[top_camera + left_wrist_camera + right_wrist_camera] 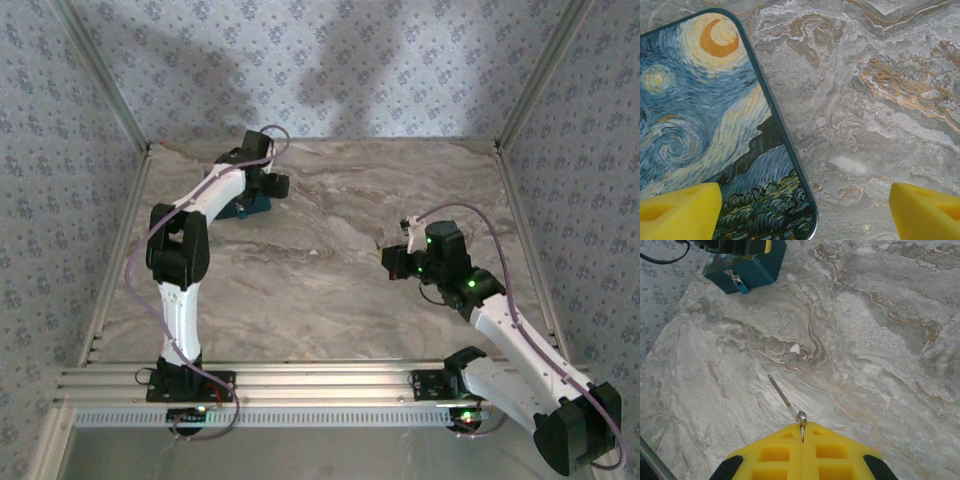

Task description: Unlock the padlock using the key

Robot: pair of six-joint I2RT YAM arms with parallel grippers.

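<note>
Clamps the key [784,397] in the right hand [802,437], above bare bench [880,340]. Spreads the left hand [805,212] wide over the box [700,125] lid. Finds the padlock [743,288] on the box's front, well apart from the key.

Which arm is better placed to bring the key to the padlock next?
Right. The right gripper has its jaws shut on the key, its tip aimed roughly toward the padlock on the box. The left gripper hovers open over the box lid, holding nothing.

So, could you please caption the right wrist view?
Right pincer shut on the key, padlock on the box ahead.
</note>
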